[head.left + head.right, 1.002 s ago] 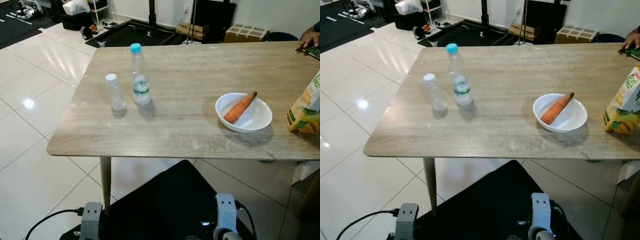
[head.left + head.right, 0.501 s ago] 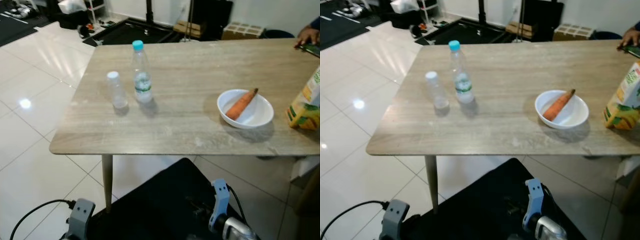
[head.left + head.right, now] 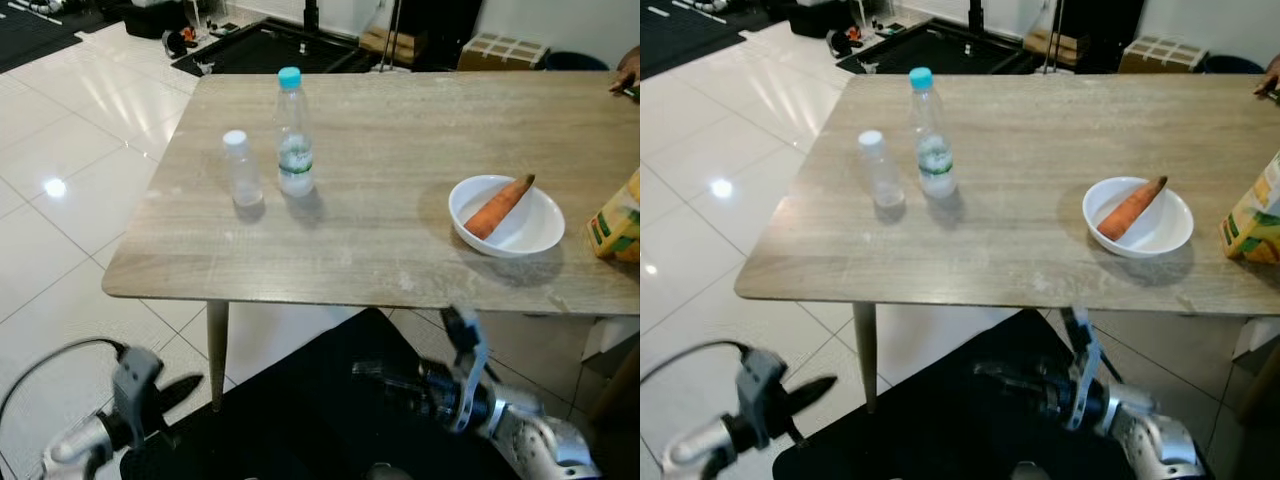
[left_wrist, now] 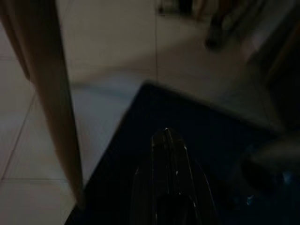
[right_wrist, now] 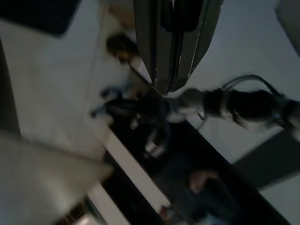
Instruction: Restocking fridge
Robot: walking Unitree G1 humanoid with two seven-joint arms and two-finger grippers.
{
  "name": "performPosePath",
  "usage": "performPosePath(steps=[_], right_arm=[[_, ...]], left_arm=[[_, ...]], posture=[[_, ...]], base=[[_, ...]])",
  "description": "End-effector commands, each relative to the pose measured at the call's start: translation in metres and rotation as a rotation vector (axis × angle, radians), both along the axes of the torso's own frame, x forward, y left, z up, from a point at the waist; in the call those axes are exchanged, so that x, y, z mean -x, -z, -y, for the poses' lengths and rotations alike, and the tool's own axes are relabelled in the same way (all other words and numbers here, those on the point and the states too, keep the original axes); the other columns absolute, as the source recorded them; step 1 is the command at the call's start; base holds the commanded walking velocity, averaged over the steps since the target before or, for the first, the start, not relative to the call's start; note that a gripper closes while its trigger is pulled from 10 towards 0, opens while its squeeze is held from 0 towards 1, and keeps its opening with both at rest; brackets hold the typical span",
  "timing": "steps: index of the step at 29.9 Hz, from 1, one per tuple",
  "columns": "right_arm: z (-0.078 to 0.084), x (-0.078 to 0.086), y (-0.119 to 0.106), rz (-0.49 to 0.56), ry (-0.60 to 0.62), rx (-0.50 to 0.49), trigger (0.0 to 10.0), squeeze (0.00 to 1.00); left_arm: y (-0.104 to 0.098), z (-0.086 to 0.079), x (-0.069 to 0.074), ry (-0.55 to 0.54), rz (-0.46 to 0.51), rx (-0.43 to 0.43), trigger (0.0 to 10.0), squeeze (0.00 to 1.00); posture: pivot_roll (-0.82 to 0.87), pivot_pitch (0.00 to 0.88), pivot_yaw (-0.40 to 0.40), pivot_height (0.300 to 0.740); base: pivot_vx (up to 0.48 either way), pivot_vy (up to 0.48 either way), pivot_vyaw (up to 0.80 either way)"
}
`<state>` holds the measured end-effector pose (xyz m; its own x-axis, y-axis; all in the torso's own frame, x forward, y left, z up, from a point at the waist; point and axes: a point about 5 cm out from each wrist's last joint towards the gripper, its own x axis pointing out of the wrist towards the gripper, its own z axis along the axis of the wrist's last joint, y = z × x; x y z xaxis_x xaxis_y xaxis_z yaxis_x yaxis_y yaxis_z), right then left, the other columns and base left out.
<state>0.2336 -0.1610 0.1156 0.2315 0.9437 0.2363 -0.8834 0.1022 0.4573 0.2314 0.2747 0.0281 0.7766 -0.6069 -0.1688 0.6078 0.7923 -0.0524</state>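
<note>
Two bottles (image 3: 290, 130) upright (capped), carrot (image 3: 499, 206) in bowl (image 3: 538, 234)

On the desk (image 3: 400, 230): two bottles (image 3: 293, 132) (image 3: 240, 168), one bowl (image 3: 520, 228) holding one carrot (image 3: 498, 206), one carton (image 3: 620, 222).

**Pale wood grain, clear plastic, glossy tile**

The worktop (image 3: 400, 140) has a matt, light wood-grain surface with faint pale scuffs near its front edge. Its leg (image 3: 213, 350) looks like smooth tapered wood. Two bottles stand on it, both of clear plastic: the taller bottle (image 3: 294, 150) has a blue plastic cap and a paper-like label, the shorter bottle (image 3: 241, 172) a white cap. The bowl (image 3: 507, 220) is glossy white; the carrot (image 3: 497, 207) in it is dull orange. The carton (image 3: 620, 222) looks like printed card. The floor (image 3: 60, 170) is glossy white tile, mirroring lights.
</note>
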Motion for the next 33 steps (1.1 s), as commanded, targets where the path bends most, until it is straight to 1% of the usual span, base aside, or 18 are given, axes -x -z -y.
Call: performPosePath(steps=[1,6,7,9,10,11,12,13,14,15,19,20,21,22,23,29,31,33], right_arm=[[-0.004,-0.008,-0.034,0.093,0.016,-0.1,10.0,0.0],[-0.008,-0.013,-0.058,0.155,0.01,-0.155,10.0,0.0],[-0.01,-0.015,-0.07,0.182,-0.002,-0.187,10.0,0.0],[-0.01,-0.015,-0.07,0.182,-0.002,-0.187,10.0,0.0],[-0.011,-0.016,-0.078,0.19,-0.015,-0.217,10.0,0.0],[-0.012,-0.018,-0.083,0.196,-0.015,-0.233,10.0,0.0],[-0.012,-0.019,-0.085,0.194,-0.014,-0.243,10.0,0.0],[-0.012,-0.019,-0.085,0.194,-0.014,-0.243,10.0,0.0],[-0.015,-0.023,-0.085,0.202,0.026,-0.218,10.0,0.0],[-0.016,-0.024,-0.084,0.21,0.045,-0.202,10.0,0.0],[-0.018,-0.032,-0.081,0.211,0.113,-0.16,10.0,0.0],[-0.02,-0.035,-0.08,0.226,0.15,-0.127,10.0,0.0],[-0.02,-0.035,-0.08,0.226,0.15,-0.127,10.0,0.0],[-0.023,-0.04,-0.078,0.224,0.182,-0.094,10.0,0.0],[-0.023,-0.04,-0.078,0.224,0.182,-0.094,10.0,0.0],[-0.022,-0.069,-0.065,0.168,0.435,0.038,10.0,0.0],[-0.019,-0.079,-0.061,0.164,0.526,0.099,10.0,0.0],[-0.019,-0.079,-0.061,0.164,0.526,0.099,10.0,0.0]], left_arm=[[-0.026,-0.022,-0.009,-0.015,0.097,0.088,10.0,0.0],[-0.052,-0.034,-0.019,0.015,0.211,0.193,10.0,0.0],[-0.1,-0.006,-0.047,0.096,0.417,0.188,10.0,0.0],[-0.1,-0.006,-0.047,0.096,0.417,0.188,10.0,0.0],[-0.148,0.037,-0.058,0.202,0.571,0.251,10.0,0.0],[-0.187,0.077,-0.057,0.292,0.67,0.316,10.0,0.0],[-0.211,0.1,-0.052,0.352,0.72,0.357,10.0,0.0],[-0.211,0.1,-0.052,0.352,0.72,0.357,10.0,0.0],[-0.235,0.118,-0.063,0.326,0.762,0.329,10.0,0.0],[-0.24,0.121,-0.069,0.297,0.778,0.311,10.0,0.0],[-0.247,0.122,-0.083,0.187,0.798,0.264,10.0,0.0],[-0.25,0.123,-0.092,0.124,0.816,0.193,10.0,0.0],[-0.25,0.123,-0.092,0.124,0.816,0.193,10.0,0.0],[-0.252,0.119,-0.101,0.029,0.824,0.139,10.0,0.0],[-0.252,0.119,-0.101,0.029,0.824,0.139,10.0,0.0],[-0.263,0.075,-0.094,-0.37,0.807,-0.123,10.0,0.0],[-0.266,0.067,-0.094,-0.454,0.797,-0.182,10.0,0.0],[-0.266,0.067,-0.094,-0.454,0.797,-0.182,10.0,0.0]], posture=[[-0.14,0.158,0.048,0.725],[-0.14,0.154,0.047,0.725],[-0.13,0.15,0.046,0.725],[-0.13,0.15,0.046,0.725],[-0.13,0.147,0.047,0.725],[-0.13,0.147,0.048,0.725],[-0.13,0.144,0.048,0.725],[-0.13,0.144,0.048,0.725],[-0.13,0.144,0.049,0.725],[-0.13,0.144,0.049,0.725],[-0.13,0.145,0.051,0.725],[-0.13,0.146,0.053,0.725],[-0.13,0.146,0.053,0.725],[-0.13,0.146,0.053,0.725],[-0.13,0.146,0.053,0.725],[-0.13,0.149,0.054,0.725],[-0.13,0.149,0.051,0.725],[-0.13,0.149,0.051,0.725]], base=[[0.0,0.0,0.0],[0.0,0.0,0.0],[0.0,0.0,0.0],[0.0,0.0,0.0],[0.0,0.0,0.0],[0.0,0.0,0.0],[0.0,0.0,0.0],[0.0,0.0,0.0],[0.0,0.0,0.0],[0.0,0.0,0.0],[0.0,0.0,0.0],[0.0,0.0,0.0],[0.0,0.0,0.0],[0.0,0.0,0.0],[0.0,0.0,0.0],[0.0,0.0,0.0],[0.0,0.0,0.0],[0.0,0.0,0.0]])
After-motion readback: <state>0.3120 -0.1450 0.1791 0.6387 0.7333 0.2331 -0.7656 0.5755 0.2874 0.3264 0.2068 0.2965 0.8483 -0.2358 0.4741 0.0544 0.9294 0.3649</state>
